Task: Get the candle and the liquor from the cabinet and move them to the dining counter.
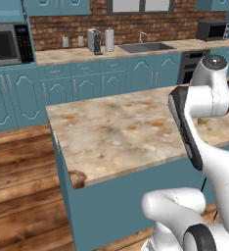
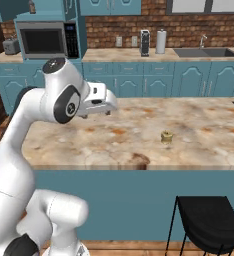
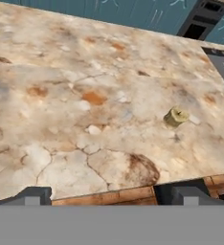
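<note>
Gold-tan and squat, the candle (image 3: 176, 116) stands alone on the marble table (image 3: 61, 95), right of centre in the hand view — the pincer (image 3: 111, 195) at the bottom edge gapes wide, holding nothing.

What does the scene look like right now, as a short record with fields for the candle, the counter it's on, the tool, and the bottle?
candle: small gold-tan jar, standing upright on the island, apart from the tool
island counter: beige marble top with orange patches, teal base
tool: open, holding nothing, back from the candle near the island's front edge
bottle: not on the island top
back counter: sink, paper towel roll, microwave
chair: black, in front of the island
</note>
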